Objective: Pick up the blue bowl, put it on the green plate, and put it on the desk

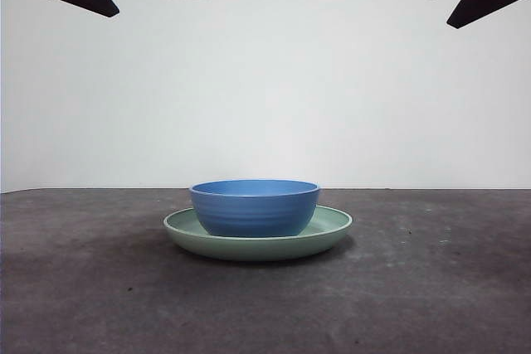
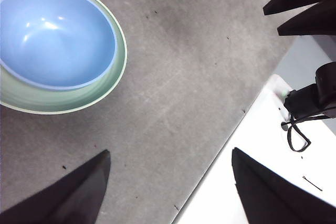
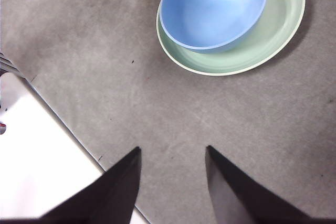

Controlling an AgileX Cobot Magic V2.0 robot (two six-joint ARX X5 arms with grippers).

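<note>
Here the blue bowl (image 1: 254, 207) is seated upright on the green plate (image 1: 332, 230) on the desk (image 1: 431, 279); left gripper (image 2: 170, 182) and right gripper (image 3: 173, 174) are raised clear, jaws spread, nothing held.

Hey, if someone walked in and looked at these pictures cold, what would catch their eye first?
The blue bowl sitting inside the green plate, alone in the middle of the dark desk. After that, the black tips of the two hands at the top corners of the front view, both held high and away from the dishes, open and holding nothing.
</note>
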